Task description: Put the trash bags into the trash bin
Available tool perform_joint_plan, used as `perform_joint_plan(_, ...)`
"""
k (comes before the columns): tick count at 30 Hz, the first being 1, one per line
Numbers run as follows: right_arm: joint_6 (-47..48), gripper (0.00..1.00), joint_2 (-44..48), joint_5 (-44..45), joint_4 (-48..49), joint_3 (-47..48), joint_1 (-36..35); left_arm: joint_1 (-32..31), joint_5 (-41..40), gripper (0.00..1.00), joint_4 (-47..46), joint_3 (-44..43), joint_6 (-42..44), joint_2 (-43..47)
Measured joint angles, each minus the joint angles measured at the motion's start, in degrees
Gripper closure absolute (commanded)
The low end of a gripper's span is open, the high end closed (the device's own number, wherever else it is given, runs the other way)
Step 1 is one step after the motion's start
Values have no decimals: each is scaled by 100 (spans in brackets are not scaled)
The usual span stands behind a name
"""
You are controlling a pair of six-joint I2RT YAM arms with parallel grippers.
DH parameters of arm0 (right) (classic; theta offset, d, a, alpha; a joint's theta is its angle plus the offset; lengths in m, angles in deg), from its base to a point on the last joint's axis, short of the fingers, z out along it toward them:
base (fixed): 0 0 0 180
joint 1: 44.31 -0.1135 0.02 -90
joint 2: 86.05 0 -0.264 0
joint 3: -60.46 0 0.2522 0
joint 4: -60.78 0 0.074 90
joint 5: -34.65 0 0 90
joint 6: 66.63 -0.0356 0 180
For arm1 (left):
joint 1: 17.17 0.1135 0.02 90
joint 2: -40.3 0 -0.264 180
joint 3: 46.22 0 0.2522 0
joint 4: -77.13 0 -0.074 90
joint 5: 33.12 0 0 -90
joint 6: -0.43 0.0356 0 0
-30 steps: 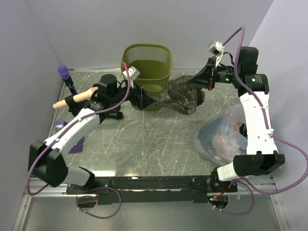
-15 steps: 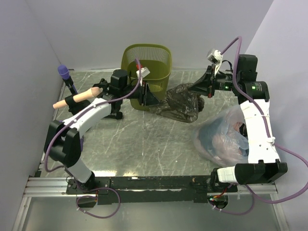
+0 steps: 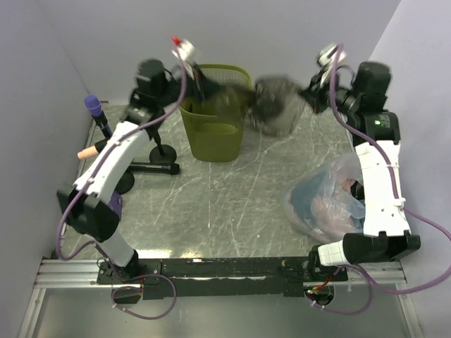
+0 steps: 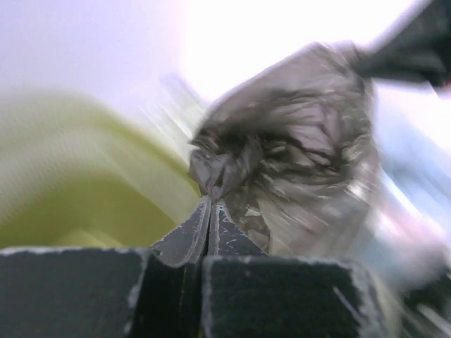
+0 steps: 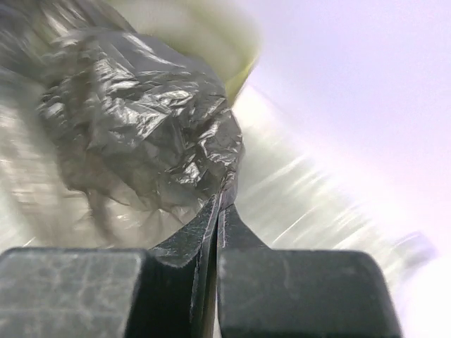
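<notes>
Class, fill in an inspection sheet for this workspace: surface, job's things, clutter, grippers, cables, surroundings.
Surface: grey veined table.
Job's things: dark trash bag held in the air between both arms, beside the rim of the trash bin, not yet inside.
Clutter: clear bag with contents by the right arm; purple-headed microphone at left.
Grippers: left gripper shut on the trash bag; right gripper likewise.
Cables: purple cables trail from both arms.
Surroundings: plain pale walls.

The trash bag point(image 3: 276, 107) is grey-black, the slatted trash bin point(image 3: 215, 134) olive-green.
</notes>
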Motion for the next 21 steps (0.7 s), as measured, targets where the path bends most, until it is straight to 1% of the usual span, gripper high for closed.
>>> perform_joint_plan(3, 245, 100, 149, 457, 1204, 337, -245, -66, -1139, 99, -625, -774, 586, 291)
perform_joint_plan(5, 717, 100, 498, 730, 1985, 323, -881, -313, -1757, 99, -1082, -1331, 1172, 503)
perform_joint_plan(6, 876, 100, 667, 743, 2212, 260, -1123, -472, -1917, 99, -1333, -1346, 1449, 702)
perform_joint_plan(7, 1080, 100, 1001, 800, 2577, -50, -1388, -629, -1976, 99, -1495, -1167, 1725, 1001)
perform_joint_plan(8, 1185, 100, 1307, 901, 2739, -442, -1469, -782, -1963, 99, -1622, -756, 1982, 1370)
perform_joint_plan(9, 1274, 100, 1746, 1196, 2920, -1213, -1467, -955, -1919, 99, -1755, 57, 2317, 1915)
perform_joint_plan(10, 1309, 100, 2135, 1410, 2885, -1707, -1397, -1019, -1853, 99, -1698, 588, 2507, 2280)
perform_joint_plan(11, 1268, 100, 2496, 1611, 2861, -2343, -1259, -1056, -1790, 99, -1582, 1333, 2761, 2710)
perform_joint_plan(13, 1049, 100, 2870, 1753, 2555, -3418, -868, -1051, -1716, 99, -1062, 2509, 3143, 3136)
perform_joint_plan(14, 866, 100, 2889, 1805, 2260, -3939, -610, -1051, -1674, 99, -699, 2938, 3270, 3165)
perform_joint_plan(16, 533, 100, 2813, 1843, 1606, -4601, -286, -1075, -1661, 99, 61, 3681, 3401, 3038)
perform_joint_plan(18, 238, 100, 2579, 1801, 925, -4920, -162, -1108, -1716, 100, 940, 4129, 3497, 2850)
perform_joint_plan(19, 87, 100, 2573, 1738, 737, -4907, -157, -1134, -1742, 99, 1200, 4129, 3532, 2802)
perform_joint_plan(20, -59, 100, 2588, 1644, 647, -4739, -157, -1158, -1757, 99, 1370, 3980, 3554, 2756)
perform_joint_plan(21, -199, 100, 2553, 1561, 575, -4354, -157, -1185, -1777, 99, 1574, 3554, 3585, 2634)
